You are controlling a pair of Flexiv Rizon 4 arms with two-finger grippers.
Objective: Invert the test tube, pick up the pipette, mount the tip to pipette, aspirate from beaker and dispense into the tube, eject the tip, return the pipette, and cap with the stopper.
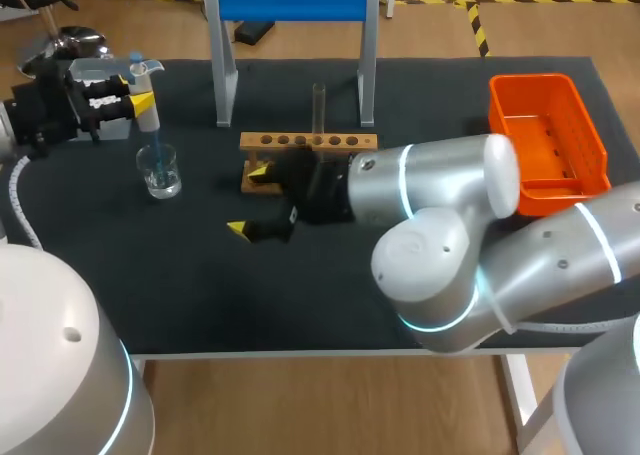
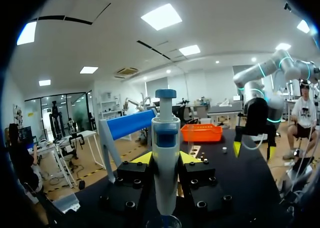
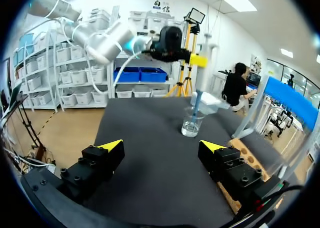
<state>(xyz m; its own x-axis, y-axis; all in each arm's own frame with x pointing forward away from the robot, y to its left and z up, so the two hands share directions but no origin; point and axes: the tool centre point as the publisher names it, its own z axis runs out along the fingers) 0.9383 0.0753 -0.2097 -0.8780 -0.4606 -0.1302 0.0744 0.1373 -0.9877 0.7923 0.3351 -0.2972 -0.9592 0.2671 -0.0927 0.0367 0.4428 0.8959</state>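
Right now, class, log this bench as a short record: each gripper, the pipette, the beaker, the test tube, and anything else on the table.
Left gripper: shut on the pipette, held upright above the beaker
Pipette tip: reaching down into the beaker
Right gripper: open, empty, in front of the wooden rack
Test tube: upright in the wooden rack
Other items: orange basket on the table's right; blue-barred stand behind the rack

Silver right arm (image 1: 450, 210), ringed in glowing cyan; at its nine o'clock, the black, yellow-tipped right gripper (image 1: 248, 201).
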